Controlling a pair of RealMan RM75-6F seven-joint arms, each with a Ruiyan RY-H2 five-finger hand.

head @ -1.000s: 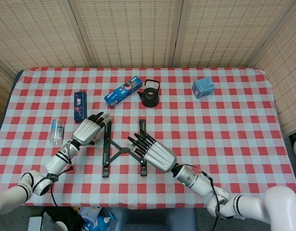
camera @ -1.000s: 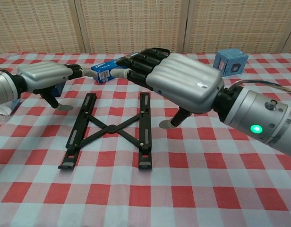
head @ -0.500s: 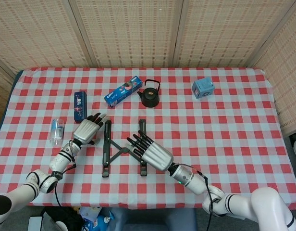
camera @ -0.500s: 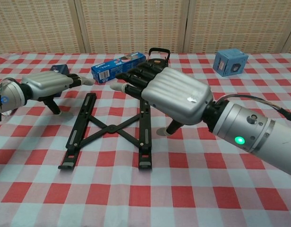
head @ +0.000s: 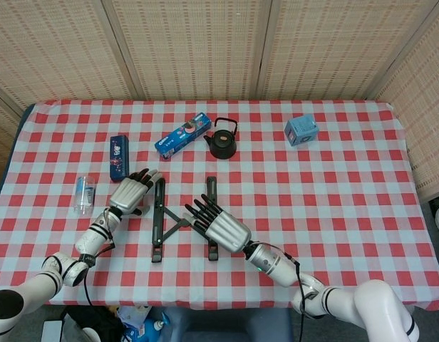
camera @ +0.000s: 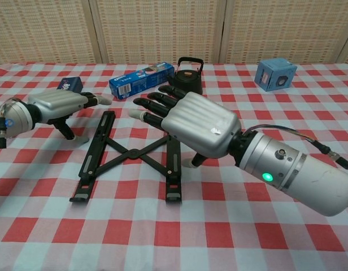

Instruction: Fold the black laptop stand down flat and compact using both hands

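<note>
Hovering nearest the camera, the right hand (camera: 194,129) spreads its fingers (camera: 154,106) wide and empty over the stand's (camera: 130,153) right rail, probably poised to press that rail inward. The stand lies flat on the table (camera: 230,237), rails parted, cross-links open beneath the right fingertips. Beyond, the left hand (camera: 56,104) reaches its loosely spread, empty fingers toward the left rail's far end. The head view shows the rails parallel; the chest view shows only the right hand held above them.
</note>
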